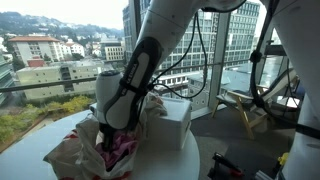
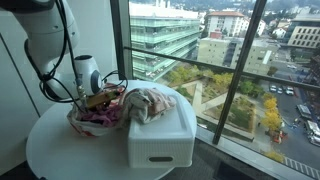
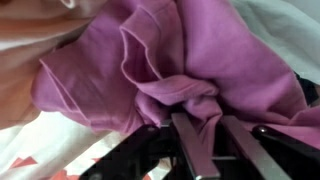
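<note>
Your end effector is buried in the purple cloth, which is heaped just beside the white bin on the counter. Its fingers stand narrowly apart around a fold, but I cannot tell whether they are pinching it. If that fold snags as you lift, it could drag the whole heap away from the bin.

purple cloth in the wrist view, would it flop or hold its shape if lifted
Probably floppy: the purple cloth lies in soft folds, so it should drape from the gripper. Likely light, since it looks thin. Pushed, it would probably bunch, not slide.
</note>
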### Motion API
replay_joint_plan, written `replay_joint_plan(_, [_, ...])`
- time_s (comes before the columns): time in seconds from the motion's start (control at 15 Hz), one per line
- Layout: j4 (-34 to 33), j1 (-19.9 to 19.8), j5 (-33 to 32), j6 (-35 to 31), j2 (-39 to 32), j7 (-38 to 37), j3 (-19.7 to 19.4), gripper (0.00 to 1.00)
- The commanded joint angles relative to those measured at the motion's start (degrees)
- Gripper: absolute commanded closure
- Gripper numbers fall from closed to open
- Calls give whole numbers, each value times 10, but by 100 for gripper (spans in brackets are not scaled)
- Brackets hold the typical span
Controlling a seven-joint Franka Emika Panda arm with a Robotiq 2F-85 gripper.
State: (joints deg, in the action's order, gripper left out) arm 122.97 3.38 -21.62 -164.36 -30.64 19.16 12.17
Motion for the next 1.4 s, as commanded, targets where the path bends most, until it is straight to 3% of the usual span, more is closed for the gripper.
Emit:
replay_joint_plan(0.0, [36,-29,52,6,62,38,29,41])
replay_joint_plan(0.33, [31,-45,99,20,124,23,7,3])
replay_joint_plan(0.4, [30,-45,103,26,134,17,-4,0])
replay_joint_plan(0.67, [32,-27,48,34,153,7,-69,0])
replay_joint_plan(1.07, [8,46,-229,39,138,-68,-171,0])
replay_joint_plan(1.33, [6,54,-283,46,130,-104,-182,0])
